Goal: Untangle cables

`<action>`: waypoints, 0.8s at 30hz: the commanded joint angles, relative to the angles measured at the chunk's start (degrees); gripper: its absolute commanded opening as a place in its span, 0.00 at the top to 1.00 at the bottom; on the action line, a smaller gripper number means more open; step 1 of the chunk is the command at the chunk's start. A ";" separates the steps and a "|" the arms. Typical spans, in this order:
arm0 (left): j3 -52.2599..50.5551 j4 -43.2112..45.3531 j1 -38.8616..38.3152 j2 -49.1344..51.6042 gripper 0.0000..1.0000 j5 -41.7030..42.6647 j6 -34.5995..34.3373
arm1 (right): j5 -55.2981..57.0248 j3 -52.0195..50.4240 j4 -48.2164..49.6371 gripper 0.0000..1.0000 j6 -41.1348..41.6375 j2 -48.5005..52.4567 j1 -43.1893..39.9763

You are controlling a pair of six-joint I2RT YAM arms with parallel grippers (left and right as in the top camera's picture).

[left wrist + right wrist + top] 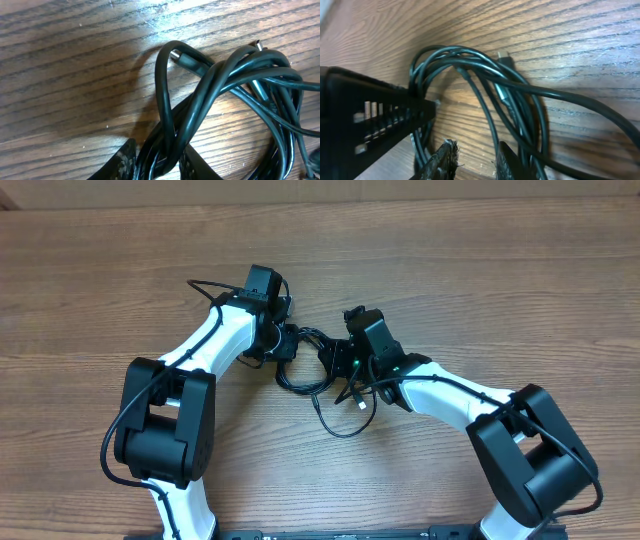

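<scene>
The left arm (215,340) and right arm (450,392) are built alike, with smooth white shells on the long links and bulky matte-black joint housings (165,420) near the base. Thin black wires (200,284) loop loosely along each arm from joint to joint. A boxy black camera module (263,283) caps each wrist, and a small green light (357,363) glows on the right one. The fingers (122,161) of the left gripper (157,150) are black with rough, scuffed pads, as are those of the right gripper (476,146).
</scene>
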 commanded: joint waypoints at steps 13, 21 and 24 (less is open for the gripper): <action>-1.01 0.55 -0.70 -0.92 0.75 -0.33 -0.59 | 0.09 0.57 3.52 0.96 0.17 5.53 1.31; -1.05 1.29 -0.68 -0.92 0.83 -1.77 -0.79 | -6.03 0.70 2.23 0.96 -0.07 -2.36 0.00; -1.05 1.38 -0.68 -0.92 0.88 -2.97 -1.99 | -6.80 0.70 -0.68 0.96 0.00 -6.82 0.00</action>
